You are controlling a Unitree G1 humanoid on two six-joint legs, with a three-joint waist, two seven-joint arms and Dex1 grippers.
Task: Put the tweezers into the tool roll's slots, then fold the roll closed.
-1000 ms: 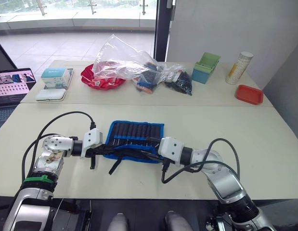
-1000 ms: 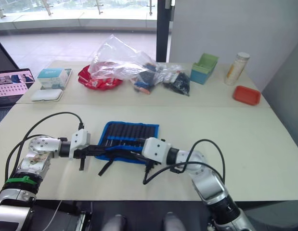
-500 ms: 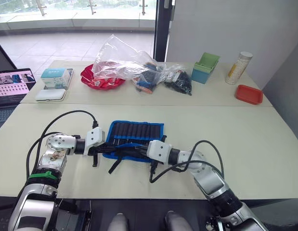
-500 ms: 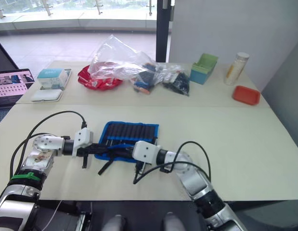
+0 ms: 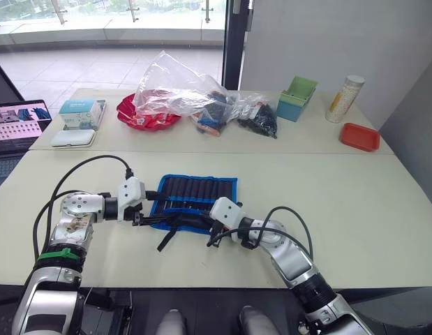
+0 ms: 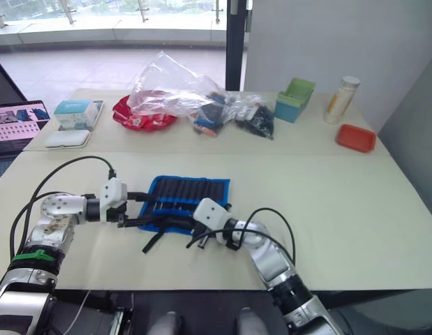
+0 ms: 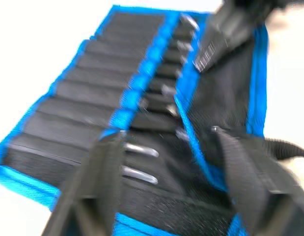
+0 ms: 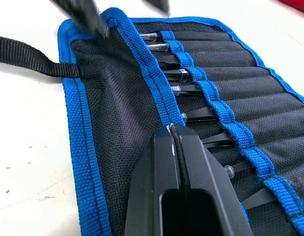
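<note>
The tool roll (image 5: pixel 198 190) lies open-faced on the table's near middle, black with blue edging. Its near flap (image 8: pixel 117 113) is folded over the lower row of slots (image 7: pixel 83 98). Several tweezers (image 8: pixel 191 89) sit in the slots with only their ends showing. My right gripper (image 8: pixel 170 129) is shut, pinching the flap's blue edge. At the roll's left end my left gripper (image 7: pixel 165 133) hangs open over the tweezer ends, holding nothing. The black strap (image 5: pixel 167 239) trails off the near edge.
At the back stand a clear plastic bag (image 5: pixel 181 91) over a red bowl (image 5: pixel 149 115), a green box (image 5: pixel 298 98), a tall canister (image 5: pixel 345 98) and a red tray (image 5: pixel 360 137). A laptop (image 5: pixel 13 129) and a white case (image 5: pixel 72 137) lie far left.
My left gripper has opened and let go of the roll's left end. My right gripper has shut on the flap's edge and shifted left along the roll.
</note>
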